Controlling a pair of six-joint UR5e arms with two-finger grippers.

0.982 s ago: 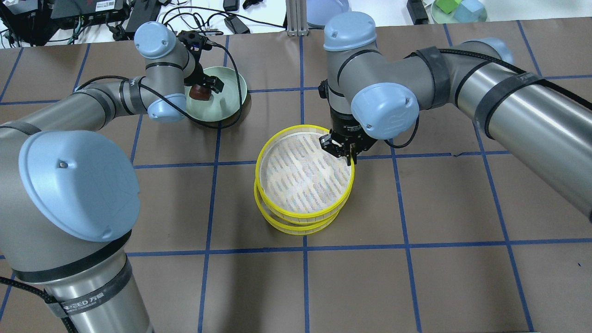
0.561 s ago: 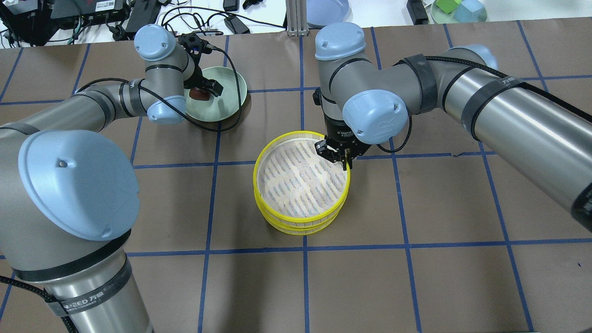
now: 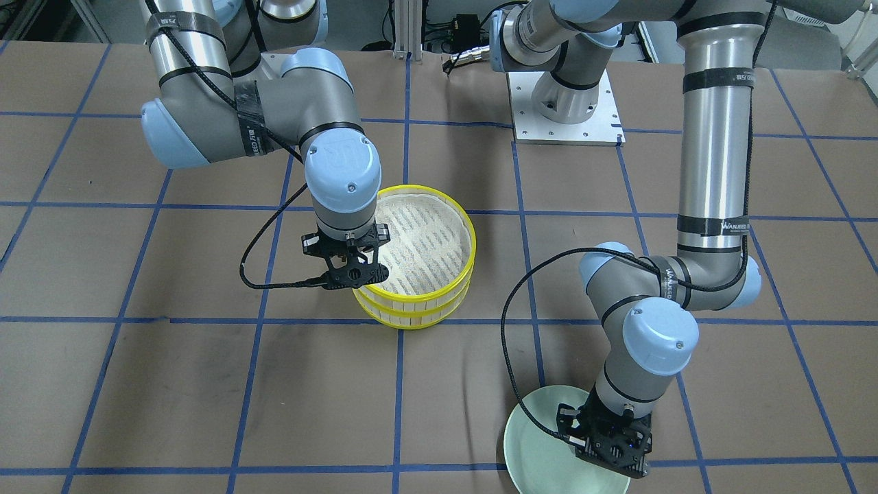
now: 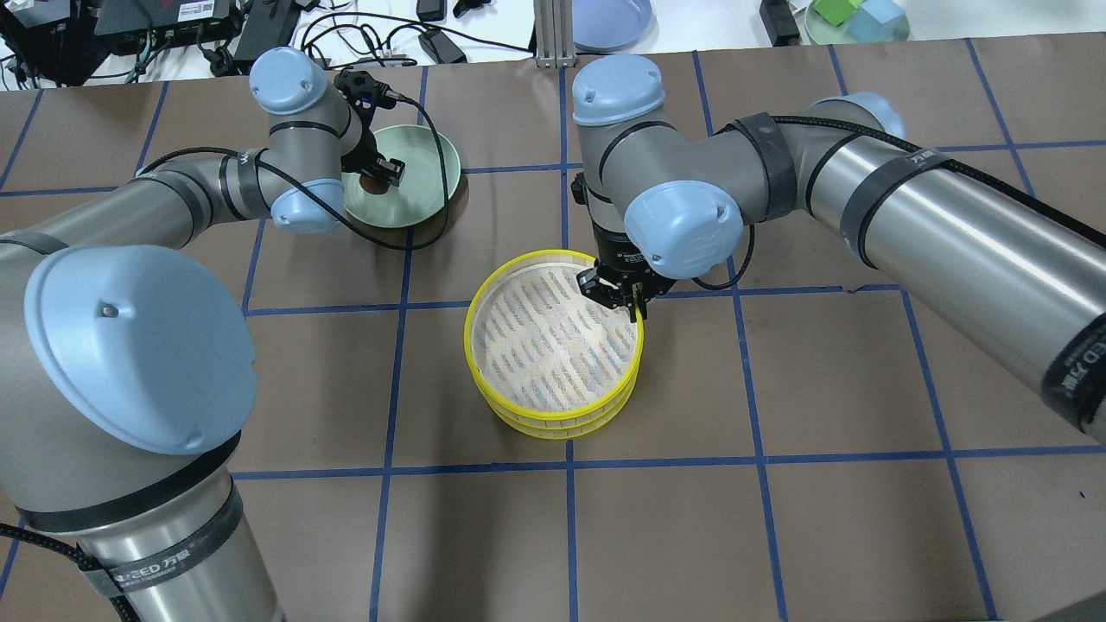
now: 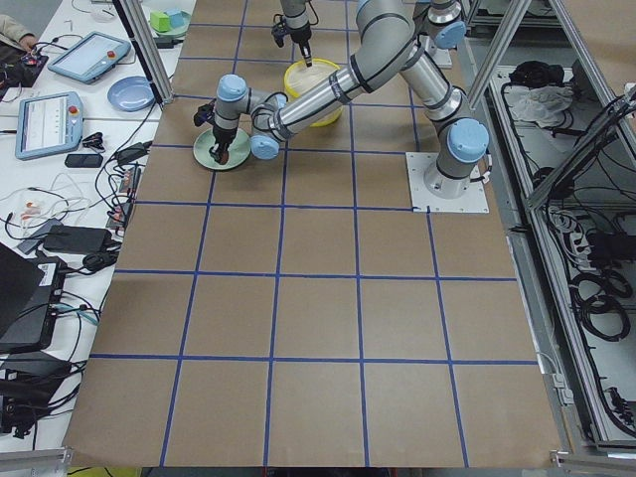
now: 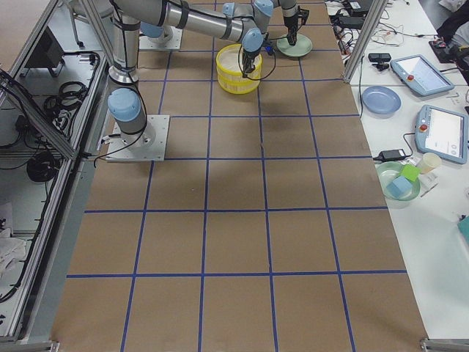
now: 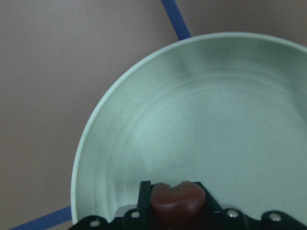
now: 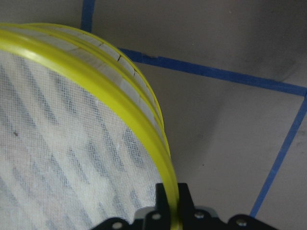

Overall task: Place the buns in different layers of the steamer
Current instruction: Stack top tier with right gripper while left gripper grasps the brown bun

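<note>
Overhead exterior: right claw (image 4: 635, 304) clamps upper tray (image 4: 467, 333) rim; left claw (image 4: 381, 176) clamps brown bun (image 4: 372, 183) over plate (image 4: 428, 186)

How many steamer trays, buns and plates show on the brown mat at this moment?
Steamer trays: 2, upper tray over lower tray
Buns: 1, reddish-brown bun held in the left pincer; no cream bun visible
Plates: 1, pale green plate
Total: 4

Overhead looked down from behind, front camera faced back steeply; both shared the steamer trays (image 4: 536, 354); wrist cameras sat close.
</note>
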